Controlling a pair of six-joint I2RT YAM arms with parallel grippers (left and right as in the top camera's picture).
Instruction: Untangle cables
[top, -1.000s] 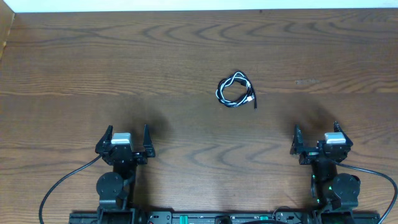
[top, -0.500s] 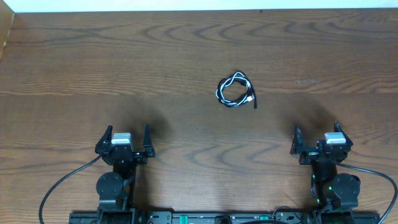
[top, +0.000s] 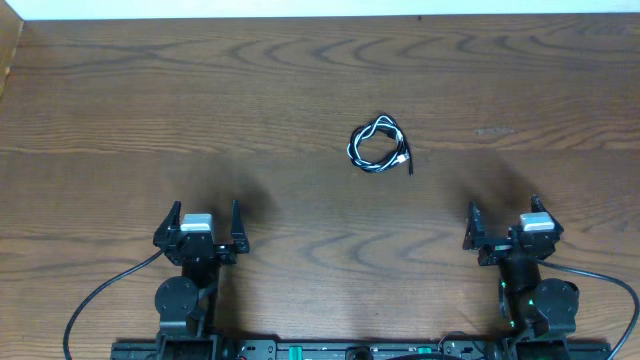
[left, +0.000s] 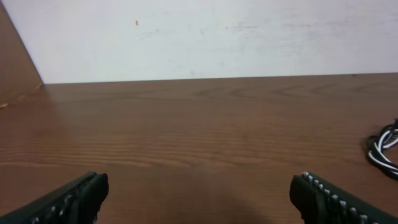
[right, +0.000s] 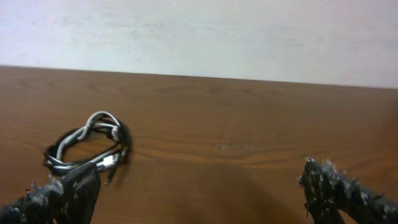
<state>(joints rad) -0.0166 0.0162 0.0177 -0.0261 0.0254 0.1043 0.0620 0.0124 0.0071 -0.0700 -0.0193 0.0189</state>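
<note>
At the near edge of the table, the left tool sat released, its jaws spread wide and holding nothing, in the same place as a second before. The right tool was also released and empty, but it had crept slightly toward the left and a touch forward from where it stood half a second earlier. A thick black wire curved out from beside the left tool, and another from beside the right tool. Farther out, well apart from both tools, the cables lay unmoved on the bare wood as one small loose coil, black and white cords wound together, with a white plug and a black end poking out on the side toward the right arm. The coil lay ahead of the gap between the two arms, nearer the right one. From the left wrist, the cables showed only at the right edge, far past the open left tool; from the right wrist, the cables lay ahead and to the left, beyond the left finger of the right tool. Beyond the table's far edge stood a pale wall with a tiny orange speck.
</note>
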